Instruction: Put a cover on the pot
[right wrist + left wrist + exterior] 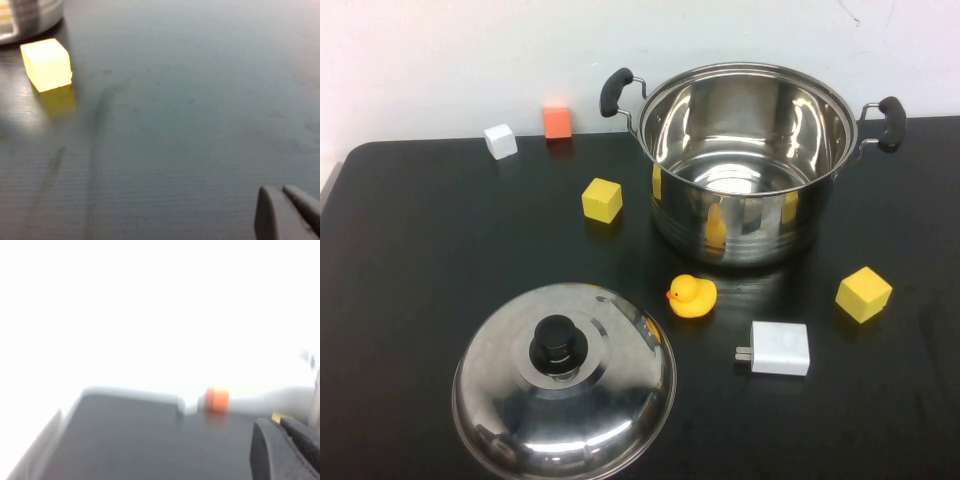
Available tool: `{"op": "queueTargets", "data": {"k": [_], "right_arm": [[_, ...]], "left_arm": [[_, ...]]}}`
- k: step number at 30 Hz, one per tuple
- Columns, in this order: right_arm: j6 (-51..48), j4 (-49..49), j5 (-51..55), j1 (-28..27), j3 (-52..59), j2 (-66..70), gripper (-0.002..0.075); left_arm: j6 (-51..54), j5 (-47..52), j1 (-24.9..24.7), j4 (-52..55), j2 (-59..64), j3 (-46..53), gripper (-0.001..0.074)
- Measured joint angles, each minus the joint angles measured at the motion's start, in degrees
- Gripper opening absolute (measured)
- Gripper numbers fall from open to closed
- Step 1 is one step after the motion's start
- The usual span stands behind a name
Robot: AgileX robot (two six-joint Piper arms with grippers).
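Note:
The large shiny steel pot (745, 165) with two black side handles stands open and empty at the back right of the black table; its base also shows in the right wrist view (27, 17). The domed steel lid (565, 380) with a black knob lies flat at the front left, apart from the pot. Neither arm shows in the high view. My left gripper (280, 427) is shut and empty, held high toward the table's left side. My right gripper (284, 196) is shut and empty, high over bare table to the right of the pot.
A yellow rubber duck (692, 297) and a white charger (778, 348) lie in front of the pot. Yellow cubes sit left (602, 199) and right (863, 293) of it, the right one also in the right wrist view (46, 64). An orange block (557, 121) and white block (500, 141) stand at the back left.

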Motion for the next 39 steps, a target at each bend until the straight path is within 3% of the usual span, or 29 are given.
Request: {"op": "queueTargets", "data": {"k": [5,15,22,27,33,39], "right_arm": [[0.00,0.00,0.00,0.00,0.00,0.00,-0.0002],[0.00,0.00,0.00,0.00,0.00,0.00,-0.0002],[0.00,0.00,0.00,0.00,0.00,0.00,-0.0002],[0.00,0.00,0.00,0.00,0.00,0.00,-0.0002],[0.00,0.00,0.00,0.00,0.00,0.00,-0.0002],[0.00,0.00,0.00,0.00,0.00,0.00,-0.0002]], "left_arm": [[0.00,-12.26,0.00,-0.13,0.00,0.00,-0.0003],[-0.35,-22.14,0.00,-0.44,0.00,0.00,-0.0003],[1.12,-15.83,0.00,-0.53,0.84,-4.61,-0.0001],[-0.23,-18.01,0.00,-0.42,9.69,-9.73,-0.0002],[-10.36,-33.70,0.00,4.28,24.21,-10.37,-0.0001],[-16.47,-40.78,0.00,10.92,41.17,-10.37,-0.0001]]}}
